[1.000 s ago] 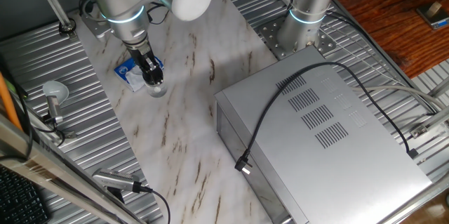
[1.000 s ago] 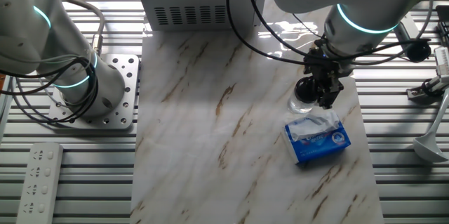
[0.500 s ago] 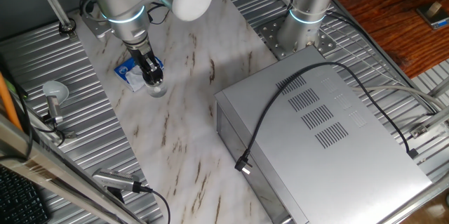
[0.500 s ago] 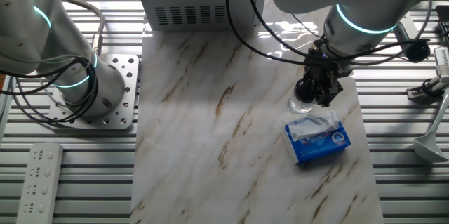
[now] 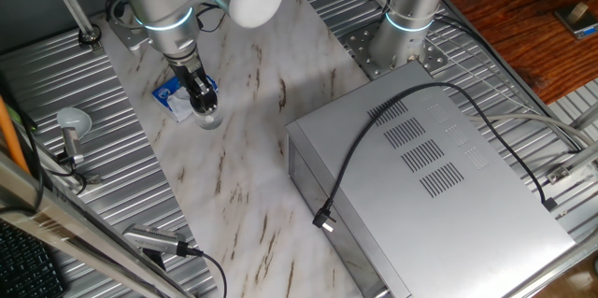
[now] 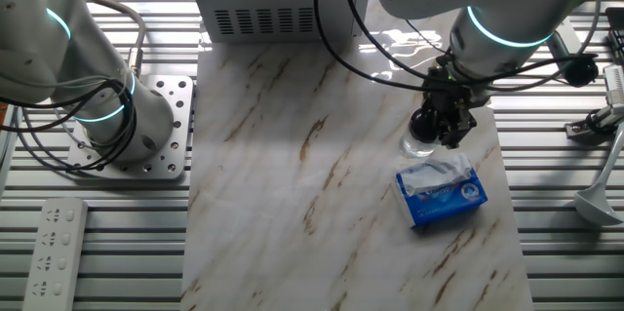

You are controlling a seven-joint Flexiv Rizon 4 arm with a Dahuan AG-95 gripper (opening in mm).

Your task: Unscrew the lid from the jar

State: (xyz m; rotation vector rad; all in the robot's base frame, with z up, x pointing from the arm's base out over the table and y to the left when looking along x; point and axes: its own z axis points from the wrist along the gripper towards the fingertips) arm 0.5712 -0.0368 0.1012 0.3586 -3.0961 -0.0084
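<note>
— Gripper (image 6: 441, 128) clamped on the lid (image 6: 426, 123)?
— Yes, atop the jar (image 6: 416, 143) just beside the blue packet (image 6: 441, 191). It rotated slightly a second ago, then stopped; unscrewing seems underway, lid not lifted.

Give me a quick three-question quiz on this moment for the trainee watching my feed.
1. True or false: the gripper is down at the lid of the jar.
2. What lies on the marble beside the jar? A) a blue-and-white packet B) a red mug C) a spoon
3. Which large thing has a black cable draped over its top?

Key: 1 true; 2 A; 3 the grey metal box.
</note>
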